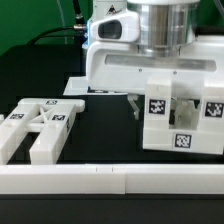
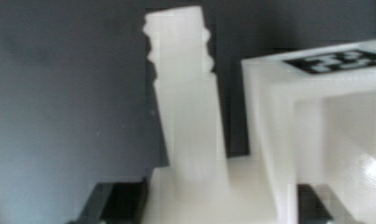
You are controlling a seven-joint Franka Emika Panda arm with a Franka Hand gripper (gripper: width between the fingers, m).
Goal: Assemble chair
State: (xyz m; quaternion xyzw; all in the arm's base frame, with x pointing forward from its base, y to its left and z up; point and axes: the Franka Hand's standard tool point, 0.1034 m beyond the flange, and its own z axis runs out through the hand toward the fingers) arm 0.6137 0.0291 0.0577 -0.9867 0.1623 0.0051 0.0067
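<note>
My gripper [image 1: 157, 98] hangs over the right half of the table, down on a white seat block [image 1: 185, 125] with black-and-white tags. In the wrist view the dark fingers [image 2: 117, 203] are closed on the wide base of a white bar leg [image 2: 183, 100], which stretches away from me with a notched tip. The seat block [image 2: 318, 120] stands right beside the leg, a tag on its edge. The slotted back frame [image 1: 38, 128] lies flat on the exterior view's left. Whether the leg touches the block is unclear.
A long white rail [image 1: 100, 180] runs along the front of the table. The marker board [image 1: 75, 86] lies at the back, left of the arm. The black tabletop [image 1: 105, 125] shows between the back frame and the seat block.
</note>
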